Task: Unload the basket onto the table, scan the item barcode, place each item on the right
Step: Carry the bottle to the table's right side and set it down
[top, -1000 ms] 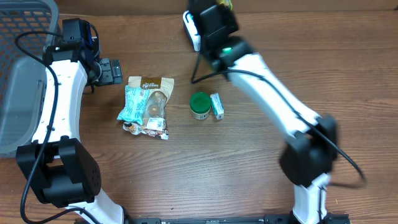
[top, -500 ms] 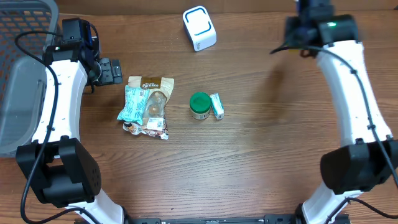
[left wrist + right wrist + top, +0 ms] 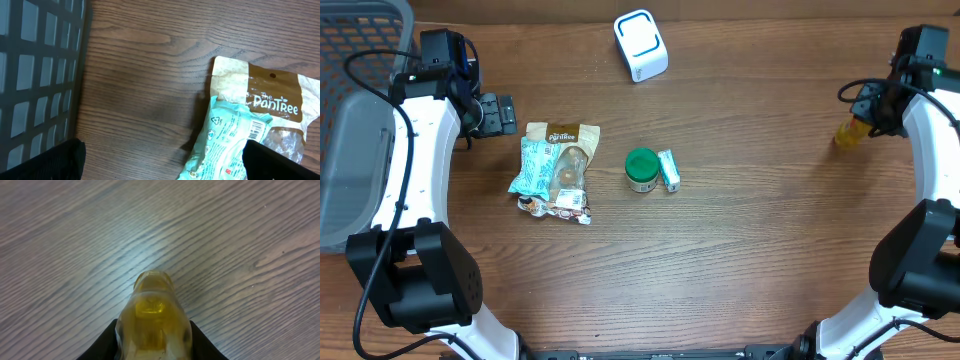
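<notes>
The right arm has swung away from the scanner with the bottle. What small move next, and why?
Probably lower the right tool and set the translucent yellow plastic bottle down on the wooden table. The tool grips it at the table's right side, far from the white box-shaped scanner, with bare wood beneath.

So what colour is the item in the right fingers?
Translucent yellow item, clearest in right wrist view.

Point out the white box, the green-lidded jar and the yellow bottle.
white box (image 3: 640, 45), overhead view, top face
green-lidded jar (image 3: 641, 165), overhead view, lid
yellow bottle (image 3: 152, 315), right wrist view, its body
</notes>
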